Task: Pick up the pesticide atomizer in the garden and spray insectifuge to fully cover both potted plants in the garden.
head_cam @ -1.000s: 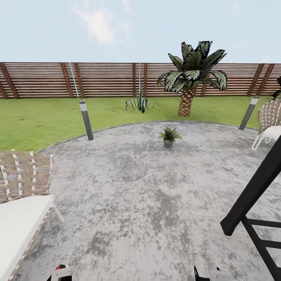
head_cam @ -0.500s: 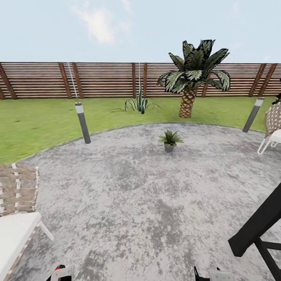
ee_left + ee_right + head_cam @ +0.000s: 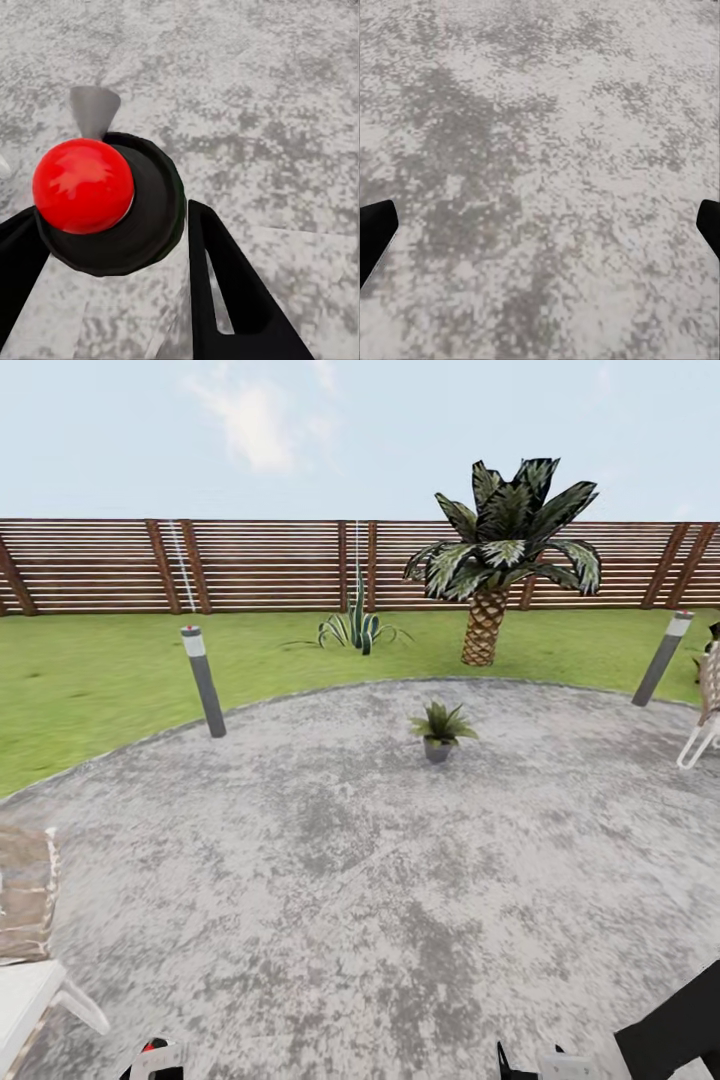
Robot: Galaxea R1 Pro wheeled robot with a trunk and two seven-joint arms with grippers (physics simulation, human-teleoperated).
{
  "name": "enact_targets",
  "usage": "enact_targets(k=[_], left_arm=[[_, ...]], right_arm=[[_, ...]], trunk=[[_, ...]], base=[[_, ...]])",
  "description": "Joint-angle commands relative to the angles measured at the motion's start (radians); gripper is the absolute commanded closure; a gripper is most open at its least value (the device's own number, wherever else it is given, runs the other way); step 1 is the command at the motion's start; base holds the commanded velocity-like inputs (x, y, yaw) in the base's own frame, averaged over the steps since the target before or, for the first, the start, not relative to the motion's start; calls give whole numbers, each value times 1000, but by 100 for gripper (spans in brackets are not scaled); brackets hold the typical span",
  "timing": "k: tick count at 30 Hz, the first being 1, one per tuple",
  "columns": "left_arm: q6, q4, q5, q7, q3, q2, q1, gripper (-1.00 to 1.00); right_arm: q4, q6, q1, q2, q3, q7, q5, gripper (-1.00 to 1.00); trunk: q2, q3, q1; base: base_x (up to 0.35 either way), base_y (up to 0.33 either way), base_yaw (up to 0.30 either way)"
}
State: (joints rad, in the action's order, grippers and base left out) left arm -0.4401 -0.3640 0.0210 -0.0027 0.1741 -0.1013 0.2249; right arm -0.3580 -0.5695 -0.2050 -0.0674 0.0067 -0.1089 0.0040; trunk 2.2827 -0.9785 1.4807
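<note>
I see one potted plant [image 3: 440, 727] just above frame centre on the patio [image 3: 330, 880]. My right gripper [image 3: 540, 225] is spread wide; left gripper [image 3: 105, 247] unclear. No writing readable.

Patio [image 3: 330, 880]: rough mottled grey stone, matt. Fence [image 3: 250, 565] across upper frame: brown wood slats. Lawn [image 3: 90, 670]: green grass, matt. Palm trunk [image 3: 483, 628]: scaly, rough. Pot [image 3: 437, 750] at centre: smooth grey. Chair [image 3: 25, 895] at lower left: woven back. Left wrist view: glossy red ball [image 3: 82, 185] on black matt disc [image 3: 146, 217].
</note>
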Motion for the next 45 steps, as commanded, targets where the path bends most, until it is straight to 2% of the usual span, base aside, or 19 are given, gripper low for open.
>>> enact_targets(k=[1,23,39,45], left_arm=[[-3,4,2,0,1,0,1,100],[-3,18,0,0,1,1,1,100],[-3,19,0,0,1,1,1,100],[-3,19,0,0,1,1,1,100]], right_arm=[[1,-3,-1,0,1,-3,1,-100],[1,-3,-1,1,1,-3,1,-100],[1,-3,-1,1,1,-3,1,-100],[1,-2,-1,1,0,-3,1,-100]], trunk=[[0,-1,0],[0,-1,0],[0,-1,0],[0,-1,0]], base=[[340,0,0],[339,43,-9],[321,148,-257],[294,192,-57]])
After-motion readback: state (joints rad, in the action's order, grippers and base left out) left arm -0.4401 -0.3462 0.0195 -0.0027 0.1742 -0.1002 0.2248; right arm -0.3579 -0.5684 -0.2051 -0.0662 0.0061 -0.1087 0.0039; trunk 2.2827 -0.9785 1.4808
